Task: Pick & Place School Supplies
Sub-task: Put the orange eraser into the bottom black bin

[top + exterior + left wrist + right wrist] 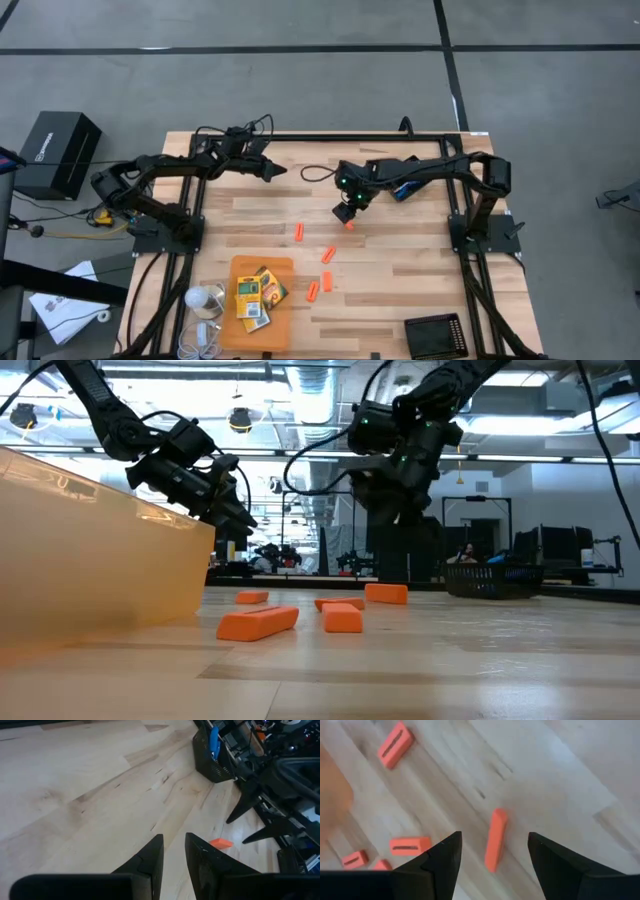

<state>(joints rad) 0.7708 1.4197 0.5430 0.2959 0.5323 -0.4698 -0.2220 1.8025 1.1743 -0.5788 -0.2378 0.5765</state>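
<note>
Between the right claw's [492,857] wide-apart fingers, below them, lies an orange stick [495,839].

Pale, smooth, matt wood-plank counter [400,270]; matt orange sticks [495,839]; matt black plastic fingers [445,857]; translucent orange bin [90,560].

Two black jointed arms trail looped black cables; the right arm [420,172] shows small green lights; dark tapered jaws.
</note>
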